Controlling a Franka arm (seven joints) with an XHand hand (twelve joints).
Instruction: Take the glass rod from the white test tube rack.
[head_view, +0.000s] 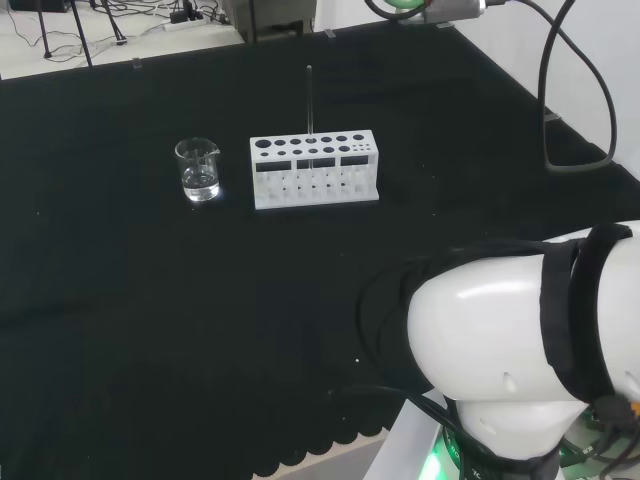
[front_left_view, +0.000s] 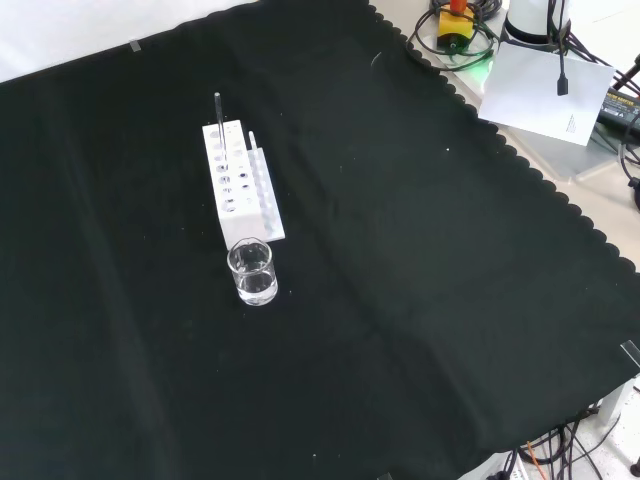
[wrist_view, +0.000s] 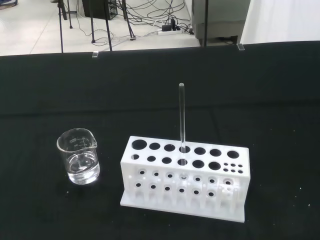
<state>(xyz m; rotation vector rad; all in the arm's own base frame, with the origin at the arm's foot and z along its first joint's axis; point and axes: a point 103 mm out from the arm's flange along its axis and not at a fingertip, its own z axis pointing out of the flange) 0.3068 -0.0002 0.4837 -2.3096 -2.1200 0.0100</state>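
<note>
Well, we see the glass rod (wrist_view: 182, 116) standing upright in a back-row hole of the white test tube rack (wrist_view: 184, 176) on the black cloth (head_view: 150, 290); a small glass beaker (wrist_view: 78, 163) with clear liquid stands beside the rack; whether the hand's fingers are apart or together, we cannot tell

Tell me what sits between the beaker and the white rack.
Nothing: in the head view only bare black cloth separates the beaker from the white test tube rack. The wrist view shows the same gap.
</note>
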